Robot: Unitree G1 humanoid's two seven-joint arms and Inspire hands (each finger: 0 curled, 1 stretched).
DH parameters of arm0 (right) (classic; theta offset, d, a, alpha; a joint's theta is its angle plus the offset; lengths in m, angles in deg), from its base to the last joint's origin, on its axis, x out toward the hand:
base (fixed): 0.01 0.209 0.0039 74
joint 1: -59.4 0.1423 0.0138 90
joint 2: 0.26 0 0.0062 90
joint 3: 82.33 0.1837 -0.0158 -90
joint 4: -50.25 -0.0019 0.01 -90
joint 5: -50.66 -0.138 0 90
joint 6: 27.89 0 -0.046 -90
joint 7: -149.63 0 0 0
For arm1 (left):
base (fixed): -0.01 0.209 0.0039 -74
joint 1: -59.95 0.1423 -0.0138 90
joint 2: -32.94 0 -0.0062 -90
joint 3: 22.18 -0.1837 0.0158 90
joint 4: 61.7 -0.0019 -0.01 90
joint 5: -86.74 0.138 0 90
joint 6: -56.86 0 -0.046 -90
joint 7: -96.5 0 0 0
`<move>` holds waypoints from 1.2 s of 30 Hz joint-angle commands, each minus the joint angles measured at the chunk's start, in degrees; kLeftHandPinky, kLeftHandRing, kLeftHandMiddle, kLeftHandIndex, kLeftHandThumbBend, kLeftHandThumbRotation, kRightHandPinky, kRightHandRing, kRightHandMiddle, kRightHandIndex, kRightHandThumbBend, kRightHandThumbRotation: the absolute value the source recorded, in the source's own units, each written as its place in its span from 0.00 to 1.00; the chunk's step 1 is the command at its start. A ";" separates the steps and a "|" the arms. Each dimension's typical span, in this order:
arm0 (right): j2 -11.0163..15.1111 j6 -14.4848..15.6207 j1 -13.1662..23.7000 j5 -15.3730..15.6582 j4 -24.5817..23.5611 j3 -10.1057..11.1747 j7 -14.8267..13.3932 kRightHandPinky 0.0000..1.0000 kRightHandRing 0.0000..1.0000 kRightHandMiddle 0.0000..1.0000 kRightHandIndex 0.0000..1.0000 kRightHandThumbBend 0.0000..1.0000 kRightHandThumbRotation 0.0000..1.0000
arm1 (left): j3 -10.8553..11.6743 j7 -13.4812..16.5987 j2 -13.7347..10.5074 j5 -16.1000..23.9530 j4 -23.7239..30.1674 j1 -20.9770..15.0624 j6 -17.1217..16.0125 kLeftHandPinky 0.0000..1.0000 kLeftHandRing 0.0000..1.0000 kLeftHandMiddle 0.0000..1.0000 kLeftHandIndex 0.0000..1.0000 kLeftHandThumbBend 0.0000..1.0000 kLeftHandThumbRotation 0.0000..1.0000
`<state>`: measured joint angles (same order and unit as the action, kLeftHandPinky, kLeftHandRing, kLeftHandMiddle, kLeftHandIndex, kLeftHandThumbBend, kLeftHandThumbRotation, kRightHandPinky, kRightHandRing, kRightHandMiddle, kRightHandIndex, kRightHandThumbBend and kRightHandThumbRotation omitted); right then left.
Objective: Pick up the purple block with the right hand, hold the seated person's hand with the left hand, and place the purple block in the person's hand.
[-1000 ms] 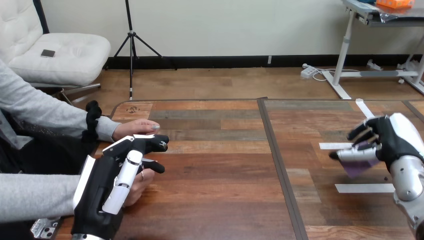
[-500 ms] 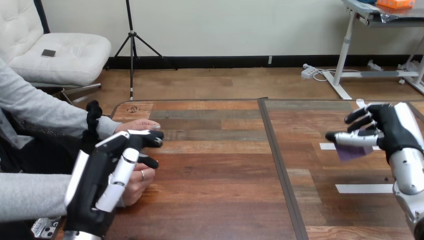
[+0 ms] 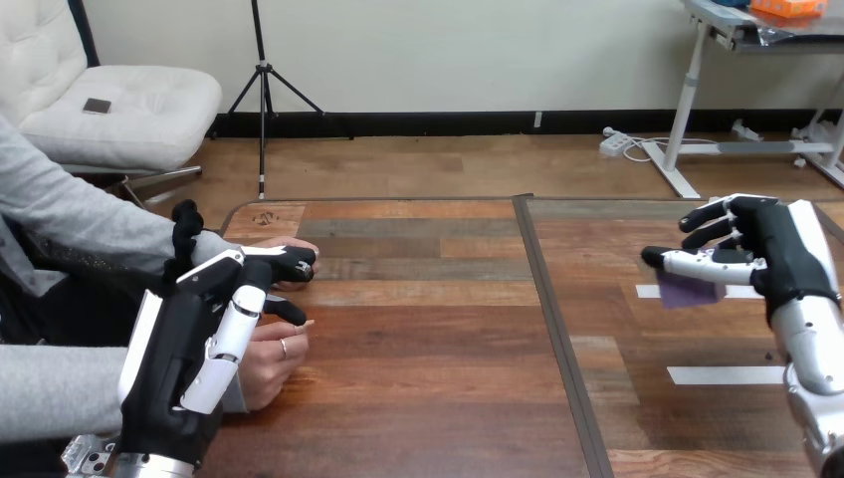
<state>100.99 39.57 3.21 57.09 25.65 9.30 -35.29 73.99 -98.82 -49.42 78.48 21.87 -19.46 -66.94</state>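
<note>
The purple block [image 3: 682,291] hangs above the right half of the wooden table [image 3: 438,358], pinched in my right hand [image 3: 766,254], whose fingers curl over it. My left hand [image 3: 204,334] is at the near left with half-curled fingers. Its fingertips [image 3: 294,262] lie over the person's far hand [image 3: 261,249], which rests on the table. Its thumb [image 3: 284,311] sits above the person's near hand [image 3: 271,360]. I cannot tell whether my left hand touches either of them; it curls round neither.
White tape strips [image 3: 725,374] lie on the table's right half, under and near my right hand. A dark seam [image 3: 557,329] runs down the table between the two halves. The person's grey sleeves [image 3: 70,383] come in from the left edge.
My right hand has risen and drifted slightly left with the purple block. My left hand has barely moved, its fingertips over the person's far hand.
</note>
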 commanded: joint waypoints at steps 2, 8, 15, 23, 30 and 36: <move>-0.99 -2.21 0.17 -1.92 -4.38 1.76 1.57 0.34 0.39 0.45 0.46 0.87 0.00 | 1.60 1.48 -1.03 1.53 -0.82 -3.85 -2.53 0.46 0.67 0.69 0.55 0.28 0.76; -1.40 -3.36 -0.98 -2.51 -6.00 2.26 2.27 0.35 0.39 0.45 0.46 0.88 0.00 | 2.25 2.51 -1.24 2.42 -0.64 -4.16 -2.29 0.45 0.66 0.68 0.55 0.28 0.77; -1.80 -3.43 -2.20 -2.81 -8.24 2.43 2.63 0.30 0.35 0.43 0.45 0.89 0.00 | 2.81 3.29 -1.42 2.67 0.28 -4.07 -1.31 0.46 0.68 0.70 0.56 0.29 0.79; -2.14 -4.29 -3.53 -3.05 -10.56 2.46 3.02 0.32 0.36 0.43 0.45 0.88 0.00 | 3.67 5.70 -3.02 7.87 -0.42 -4.37 -2.83 0.46 0.69 0.70 0.57 0.31 0.79; -2.57 -5.35 -4.32 -3.55 -11.81 2.88 3.73 0.35 0.38 0.44 0.45 0.88 0.00 | 4.44 7.62 -5.76 13.86 -1.31 -5.17 -5.00 0.49 0.69 0.70 0.57 0.31 0.69; -3.07 -6.77 -4.57 -4.53 -11.76 3.44 5.19 0.35 0.38 0.44 0.45 0.88 0.00 | 5.25 9.34 -9.72 20.92 -0.10 -5.26 -4.52 0.53 0.69 0.70 0.61 0.44 0.57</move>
<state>98.64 35.81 -3.69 54.10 17.10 11.10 -31.14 78.16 -91.03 -54.59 94.77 20.79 -20.65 -70.39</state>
